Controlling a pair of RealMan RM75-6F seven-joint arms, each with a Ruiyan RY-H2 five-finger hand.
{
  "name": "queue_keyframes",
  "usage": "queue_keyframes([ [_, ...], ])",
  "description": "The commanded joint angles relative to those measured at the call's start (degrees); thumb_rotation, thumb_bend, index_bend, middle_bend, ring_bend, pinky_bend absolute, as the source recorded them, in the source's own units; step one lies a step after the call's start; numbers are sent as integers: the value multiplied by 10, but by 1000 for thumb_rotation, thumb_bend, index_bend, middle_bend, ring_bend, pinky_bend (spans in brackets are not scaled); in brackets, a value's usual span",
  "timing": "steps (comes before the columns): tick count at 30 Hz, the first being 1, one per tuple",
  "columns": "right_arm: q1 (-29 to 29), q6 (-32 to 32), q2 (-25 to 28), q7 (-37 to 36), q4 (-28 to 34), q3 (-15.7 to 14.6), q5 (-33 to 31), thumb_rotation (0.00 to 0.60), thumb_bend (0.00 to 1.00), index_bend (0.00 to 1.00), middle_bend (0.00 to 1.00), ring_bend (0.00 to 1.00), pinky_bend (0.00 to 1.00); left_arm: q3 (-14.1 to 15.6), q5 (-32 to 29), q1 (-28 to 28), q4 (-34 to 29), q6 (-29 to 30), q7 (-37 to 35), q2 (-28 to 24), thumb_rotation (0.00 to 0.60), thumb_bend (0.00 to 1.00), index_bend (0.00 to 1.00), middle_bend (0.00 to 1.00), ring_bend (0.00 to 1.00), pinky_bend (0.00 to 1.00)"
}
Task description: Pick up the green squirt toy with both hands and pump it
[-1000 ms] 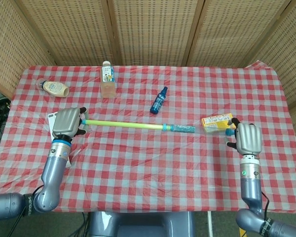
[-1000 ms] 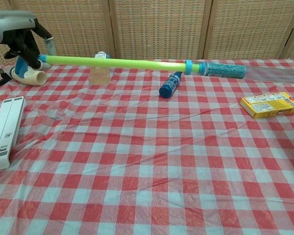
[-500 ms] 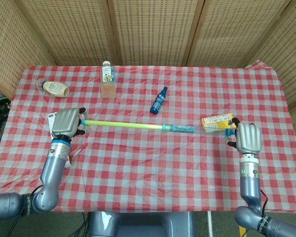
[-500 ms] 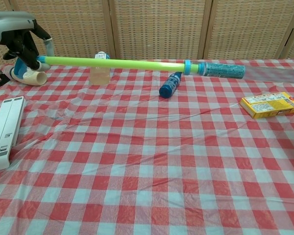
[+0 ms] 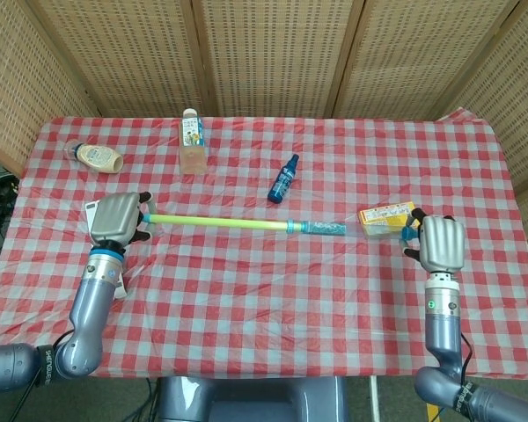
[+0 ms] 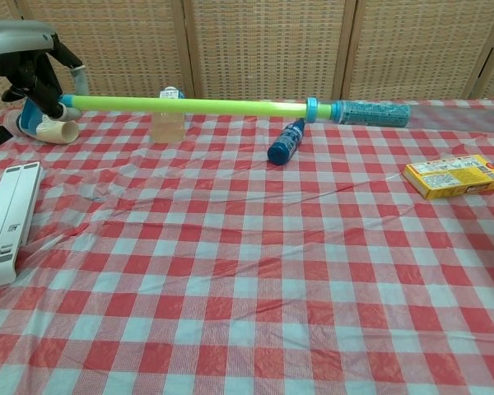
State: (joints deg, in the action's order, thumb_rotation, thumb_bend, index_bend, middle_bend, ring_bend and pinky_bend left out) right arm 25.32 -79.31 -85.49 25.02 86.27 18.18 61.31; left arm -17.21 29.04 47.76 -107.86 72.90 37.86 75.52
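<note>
The green squirt toy [image 5: 229,221] is a long lime tube with a blue ring and a blue textured sleeve [image 5: 327,229] at its right part. It is held level above the red checked cloth, as the chest view shows [image 6: 206,105]. My left hand [image 5: 116,220] grips the tube's left end, also seen at the upper left of the chest view [image 6: 25,62]. A faint clear rod runs on from the sleeve toward my right hand [image 5: 442,244], whose fingers curl around a small blue end piece [image 5: 409,234].
A dark blue spray bottle [image 5: 283,178] lies just beyond the tube. A yellow box [image 5: 385,217] sits by the right hand. A clear bottle [image 5: 192,141] stands at the back and a cream bottle [image 5: 95,157] lies far left. A white folded stand [image 6: 6,220] lies under the left arm.
The left hand and the green tube have slid slightly to the left, with the blue ring and sleeve shifting the same way. The right hand has also moved slightly to the left.
</note>
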Motion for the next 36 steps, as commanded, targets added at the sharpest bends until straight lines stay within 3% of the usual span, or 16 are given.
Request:
queue_keyframes([
  [1, 2, -2, -1, 3, 4, 1, 4, 600, 399, 688, 1000, 1000, 561, 2, 0, 2, -5, 0, 3, 0, 600, 639, 852, 959, 887, 793],
  [20, 34, -11, -25, 69, 57, -7, 28, 600, 401, 695, 1000, 1000, 561, -9, -24, 38, -4, 31, 37, 57, 600, 639, 851, 959, 887, 793],
  [36, 67, 4, -66, 99, 43, -2, 23, 600, 401, 698, 1000, 1000, 561, -25, -46, 66, 41, 8, 43, 92, 600, 639, 850, 959, 887, 793],
])
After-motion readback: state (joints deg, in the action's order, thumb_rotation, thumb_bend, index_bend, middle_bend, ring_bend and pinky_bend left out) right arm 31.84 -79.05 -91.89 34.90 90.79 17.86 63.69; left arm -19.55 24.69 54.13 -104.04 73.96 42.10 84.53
